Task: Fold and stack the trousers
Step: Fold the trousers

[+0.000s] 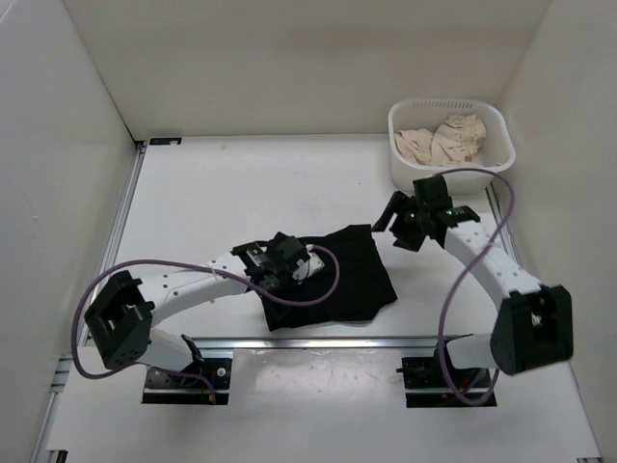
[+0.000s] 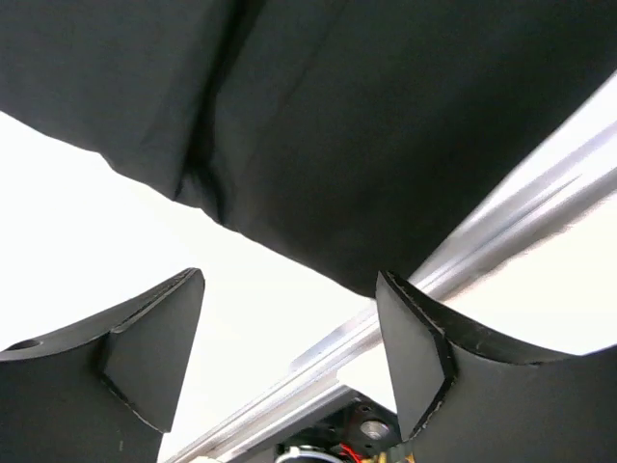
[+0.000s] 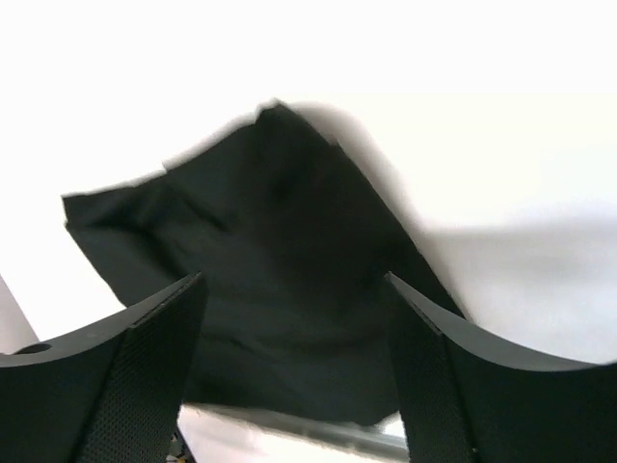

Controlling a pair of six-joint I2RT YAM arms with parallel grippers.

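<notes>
The black trousers (image 1: 337,275) lie folded into a rough square on the white table, near the front rail. My left gripper (image 1: 277,270) hovers over their left edge, open and empty. In the left wrist view the trousers (image 2: 366,125) fill the top, and my open left gripper (image 2: 289,333) frames bare table and rail. My right gripper (image 1: 393,224) is open and empty, just right of the trousers' far right corner and apart from them. In the right wrist view the trousers (image 3: 280,260) lie ahead of my open right gripper (image 3: 294,347).
A white basket (image 1: 400,164) holding a beige cloth (image 1: 443,140) stands at the back right. An aluminium rail (image 1: 318,340) runs along the table's near edge and also shows in the left wrist view (image 2: 501,227). White walls enclose the table.
</notes>
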